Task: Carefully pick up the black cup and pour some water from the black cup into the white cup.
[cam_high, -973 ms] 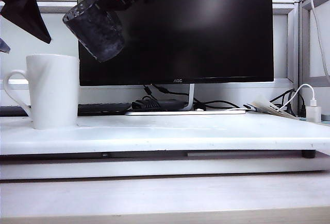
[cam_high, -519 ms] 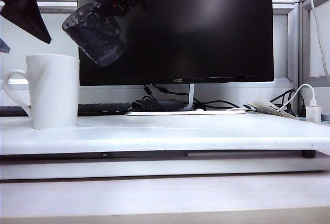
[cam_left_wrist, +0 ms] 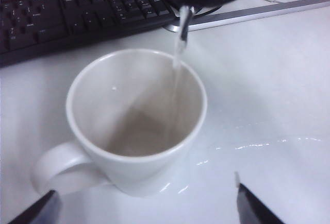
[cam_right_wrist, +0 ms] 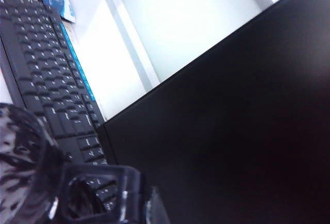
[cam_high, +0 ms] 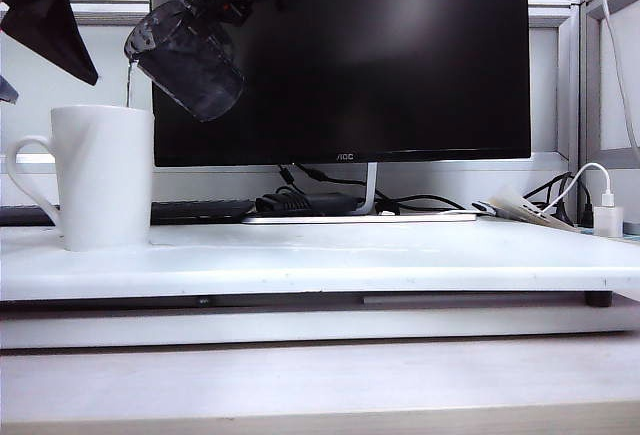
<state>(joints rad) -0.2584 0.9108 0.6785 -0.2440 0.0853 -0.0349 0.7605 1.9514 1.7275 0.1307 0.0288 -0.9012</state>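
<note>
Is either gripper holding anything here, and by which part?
The right gripper holds the black cup near its rim, tilted over the white cup. The left gripper is open above the white cup, holding nothing.

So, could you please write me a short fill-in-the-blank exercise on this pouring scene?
1. The right gripper tilts the ____ cup.
2. The water falls into the ____ cup.
3. The left gripper, fingers ____, hovers over that cup.
4. Behind the table stands a dark ____.

Missing: black; white; open; monitor
</note>
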